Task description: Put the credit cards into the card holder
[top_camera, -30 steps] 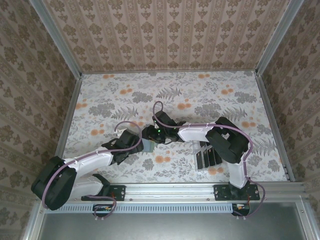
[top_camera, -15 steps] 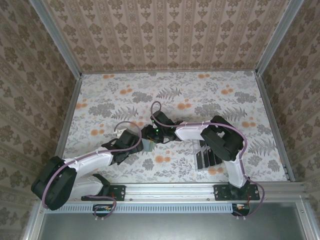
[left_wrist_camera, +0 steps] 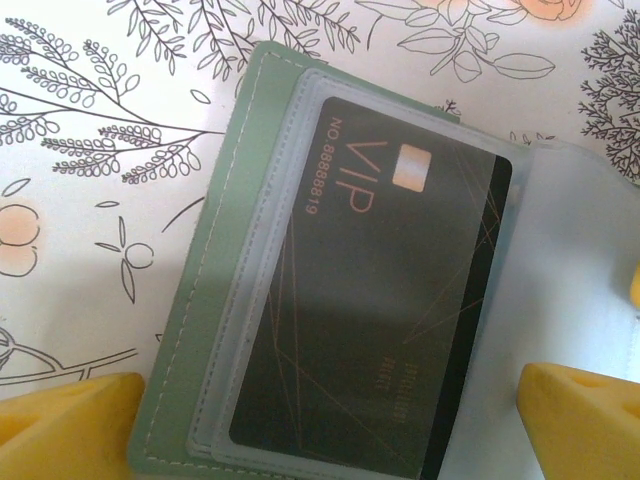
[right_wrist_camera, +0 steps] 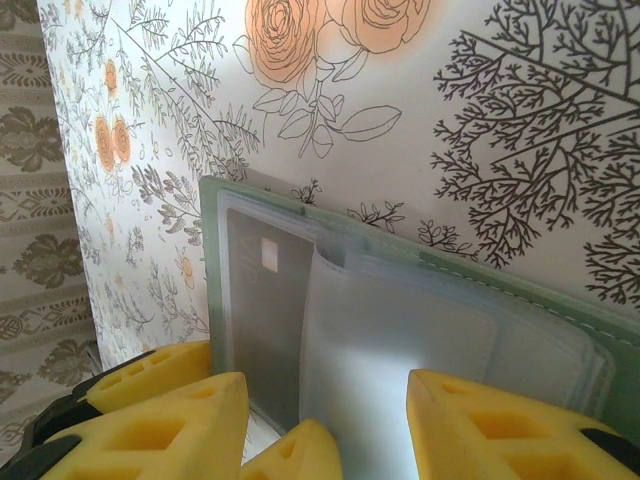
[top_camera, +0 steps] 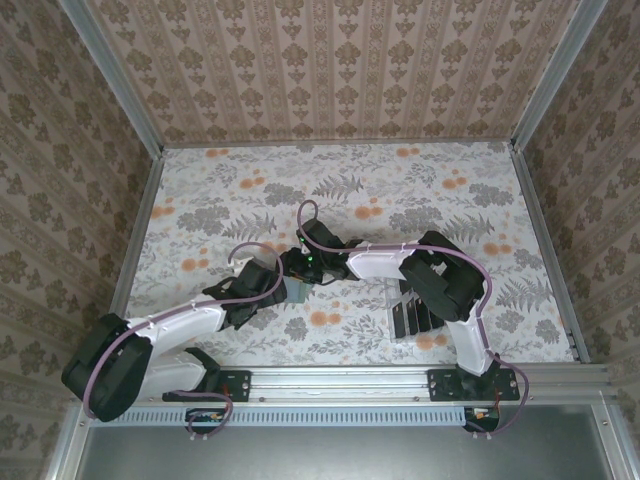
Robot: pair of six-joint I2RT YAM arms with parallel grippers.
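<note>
The card holder [left_wrist_camera: 205, 330] is found open on the counter [left_wrist_camera: 80, 250], one credit card [left_wrist_camera: 380, 300] sleeved inside. The left gripper [left_wrist_camera: 325, 425] jaws are spread wide and empty. The right gripper [right_wrist_camera: 320, 410] jaws are part-closed at a clear sleeve [right_wrist_camera: 400, 340], grip undetermined.

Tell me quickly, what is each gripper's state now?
Left gripper: open, over the wallet.
Right gripper: at the wallet's clear sleeve; grip cannot be told.

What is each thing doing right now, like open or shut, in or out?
Card holder: open, lying flat.
Credit card: in a clear sleeve of the card holder.
Other credit cards: standing in the clear rack.
Left jaws: wide open over the card holder.
Right jaws: apart, astride a clear sleeve; can't tell if they grip it.
</note>
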